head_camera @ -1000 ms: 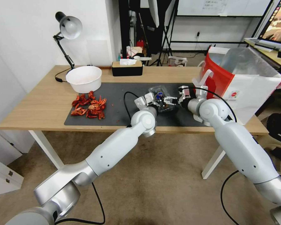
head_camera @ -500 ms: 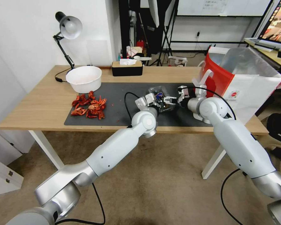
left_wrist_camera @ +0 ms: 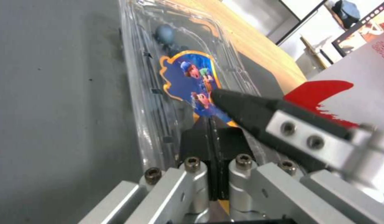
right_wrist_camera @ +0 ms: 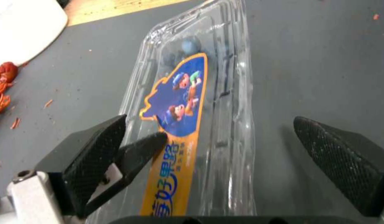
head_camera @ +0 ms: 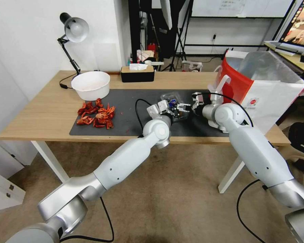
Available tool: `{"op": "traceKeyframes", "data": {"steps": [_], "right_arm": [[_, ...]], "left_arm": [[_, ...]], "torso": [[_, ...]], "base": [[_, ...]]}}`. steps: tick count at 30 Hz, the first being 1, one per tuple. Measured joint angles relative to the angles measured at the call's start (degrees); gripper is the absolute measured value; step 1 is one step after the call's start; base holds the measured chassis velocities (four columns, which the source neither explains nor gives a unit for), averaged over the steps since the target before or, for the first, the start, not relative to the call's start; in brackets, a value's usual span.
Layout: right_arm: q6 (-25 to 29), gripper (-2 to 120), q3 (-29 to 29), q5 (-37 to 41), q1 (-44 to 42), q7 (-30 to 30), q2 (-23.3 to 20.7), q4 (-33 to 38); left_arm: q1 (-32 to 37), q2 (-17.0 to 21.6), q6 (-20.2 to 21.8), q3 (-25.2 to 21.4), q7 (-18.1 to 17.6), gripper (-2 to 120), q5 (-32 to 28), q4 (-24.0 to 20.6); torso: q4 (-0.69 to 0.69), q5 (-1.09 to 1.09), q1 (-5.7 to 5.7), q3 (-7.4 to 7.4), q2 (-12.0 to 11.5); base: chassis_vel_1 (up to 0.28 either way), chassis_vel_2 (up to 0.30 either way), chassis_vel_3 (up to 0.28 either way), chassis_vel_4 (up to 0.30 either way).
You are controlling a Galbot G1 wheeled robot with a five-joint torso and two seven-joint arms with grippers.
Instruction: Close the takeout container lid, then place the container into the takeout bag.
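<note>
Tabletop (head_camera: 40,111) of pale wood carries a dark mat (head_camera: 131,98) over its middle. Takeout bag (head_camera: 260,87), white and red with foil lining, stands open at the right edge. White bowl (head_camera: 91,84) sits near the back-left corner, red crayfish shells (head_camera: 96,116) in front of it, a tissue box (head_camera: 137,73) at the back edge.

Takeout container (head_camera: 175,107) lies on the mat about midway between its front and back edges, right of centre, well short of the bag. Lid (right_wrist_camera: 192,93), with its blue and orange label, looks lowered onto the tray.

Left gripper (head_camera: 166,108) is at the container's near-left end; in the left wrist view its pads (left_wrist_camera: 200,140) are pressed together, over the label on the lid. Right gripper (right_wrist_camera: 208,140) is spread wide, straddling the container's right end, one fingertip (left_wrist_camera: 241,105) resting on or just above the label.

Judgement: the step is moving the open right gripper in to grasp the container. Grip near the rim, not the thin middle, while the left gripper stops the box sliding. Confirm the latch before lifting.

Unclear: whether the lid has snapped closed, and whether the fingertip truly touches. The hinge side is hard to make out. The bag's base is hidden behind the right arm.
</note>
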Motion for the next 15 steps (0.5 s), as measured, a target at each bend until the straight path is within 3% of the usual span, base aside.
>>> {"op": "traceKeyframes", "data": {"steps": [15], "right_arm": [[-0.48,100,-1.72,0.57,4.34,-0.98,1.54,-3.81]], "left_arm": [[0.15,0.49,-0.13,-0.11,0.05,0,-0.02,-0.37]], "torso": [[0.00,-0.01,0.00,0.00,0.00]], "base": [[0.000,0.000,0.000,0.000]]}}
